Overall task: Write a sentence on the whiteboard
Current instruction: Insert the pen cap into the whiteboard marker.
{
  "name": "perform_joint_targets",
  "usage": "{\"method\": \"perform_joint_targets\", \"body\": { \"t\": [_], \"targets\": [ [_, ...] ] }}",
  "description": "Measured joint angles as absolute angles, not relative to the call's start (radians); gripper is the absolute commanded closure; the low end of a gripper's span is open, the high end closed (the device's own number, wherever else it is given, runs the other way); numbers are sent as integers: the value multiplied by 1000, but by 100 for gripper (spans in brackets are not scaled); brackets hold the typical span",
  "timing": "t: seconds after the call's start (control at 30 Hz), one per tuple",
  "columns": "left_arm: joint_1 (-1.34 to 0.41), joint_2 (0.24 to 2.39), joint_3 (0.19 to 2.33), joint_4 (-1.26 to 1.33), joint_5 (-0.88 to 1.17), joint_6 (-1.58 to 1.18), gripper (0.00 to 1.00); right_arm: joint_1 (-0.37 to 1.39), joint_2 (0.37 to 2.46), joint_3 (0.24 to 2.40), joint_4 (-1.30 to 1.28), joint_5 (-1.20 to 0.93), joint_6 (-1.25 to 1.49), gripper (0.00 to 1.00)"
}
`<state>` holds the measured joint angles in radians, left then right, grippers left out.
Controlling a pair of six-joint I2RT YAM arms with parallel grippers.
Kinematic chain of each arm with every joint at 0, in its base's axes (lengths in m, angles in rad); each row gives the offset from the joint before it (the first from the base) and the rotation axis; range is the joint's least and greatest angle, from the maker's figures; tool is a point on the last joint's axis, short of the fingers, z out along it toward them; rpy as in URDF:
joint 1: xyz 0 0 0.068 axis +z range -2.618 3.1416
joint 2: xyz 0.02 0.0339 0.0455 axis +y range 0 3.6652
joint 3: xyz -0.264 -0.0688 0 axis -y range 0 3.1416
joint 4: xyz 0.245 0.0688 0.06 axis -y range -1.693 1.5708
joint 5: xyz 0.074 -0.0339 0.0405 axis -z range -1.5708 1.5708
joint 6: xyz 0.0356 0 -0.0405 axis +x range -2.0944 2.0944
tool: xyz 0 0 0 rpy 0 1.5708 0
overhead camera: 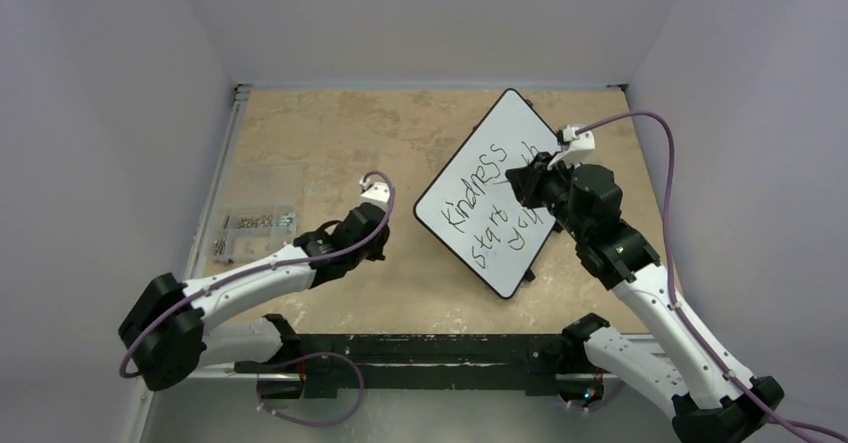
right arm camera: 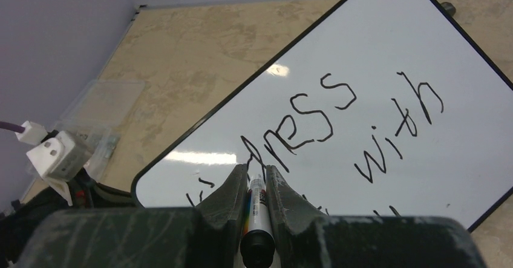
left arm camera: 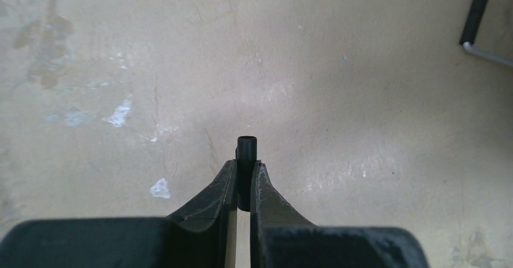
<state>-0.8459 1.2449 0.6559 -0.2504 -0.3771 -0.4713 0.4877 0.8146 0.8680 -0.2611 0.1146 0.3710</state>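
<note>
Right gripper (right arm camera: 255, 172) closest to the lens: its two dark fingers are pressing together on a marker (right arm camera: 259, 210), white barrel with a multicoloured label band and a black rear end pointing at the camera; the label print is too blurred to read. Marker is sitting nearly level over the whiteboard (right arm camera: 387, 44); the tip is sitting behind the fingers, so contact cannot be told. Whiteboard is sitting on the right half of the table (overhead camera: 330, 133), turned diagonally, one rounded corner reaching close to the far edge, a small black foot showing at its near right side. The sentence (overhead camera: 472, 195) is running in black hand lettering: "Kindness" on the first line, "start with" on the second, the "with" clearest from the right wrist. A few more strokes are showing below "start", perhaps "yo", too small to be sure. Left gripper (left arm camera: 243, 166) is hovering over bare table to the left of the board, well apart from it, fingers clamping a short black tube (left arm camera: 247, 150) standing upright between them, open end showing. Clear plastic box (overhead camera: 255, 225) of small metal parts is sitting by the left edge of the table.
</note>
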Motion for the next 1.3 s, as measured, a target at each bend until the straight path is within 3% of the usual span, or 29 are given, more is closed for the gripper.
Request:
{"method": "perform_joint_targets", "body": {
  "t": [0.43,0.83,1.3],
  "targets": [
    [-812,847,753,-521,-244,-328,100,488,882,952,-221,-193,369,100],
    [-812,814,1042,-709,124,-105,100,492,901,1016,-130,-526,461,100],
    [-787,833,1016,-605,465,-7,100,550,932,946,106,-677,627,100]
  ]
}}
